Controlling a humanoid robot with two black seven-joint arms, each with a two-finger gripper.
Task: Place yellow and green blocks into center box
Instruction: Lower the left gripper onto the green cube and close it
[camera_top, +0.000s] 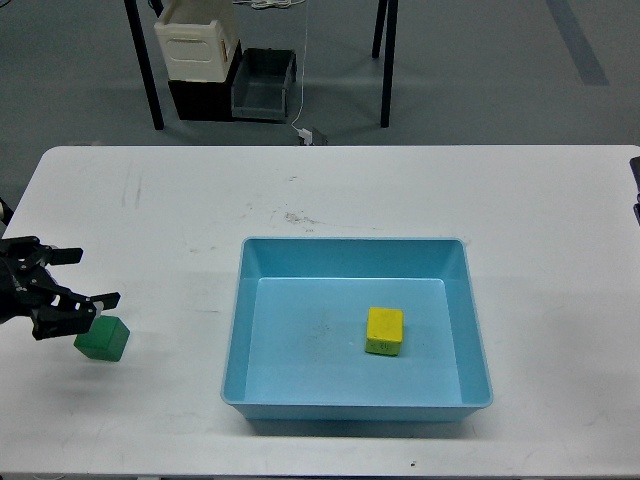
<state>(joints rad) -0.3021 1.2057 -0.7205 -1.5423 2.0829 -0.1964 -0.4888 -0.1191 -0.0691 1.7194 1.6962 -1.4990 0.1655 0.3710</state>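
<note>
A yellow block (385, 331) lies inside the light blue box (355, 249) at the table's center. A green block (103, 339) sits on the white table at the left. My left gripper (86, 278) comes in from the left edge, open, with its fingers spread just above and left of the green block, one fingertip (108, 297) close to the block's top. It holds nothing. My right gripper is out of view; only a dark sliver of the right arm (635, 185) shows at the right edge.
The white table (200, 210) carries only the box and the green block. Beyond its far edge, on the floor, stand a white crate (197, 40), a grey bin (264, 83) and black table legs (143, 62).
</note>
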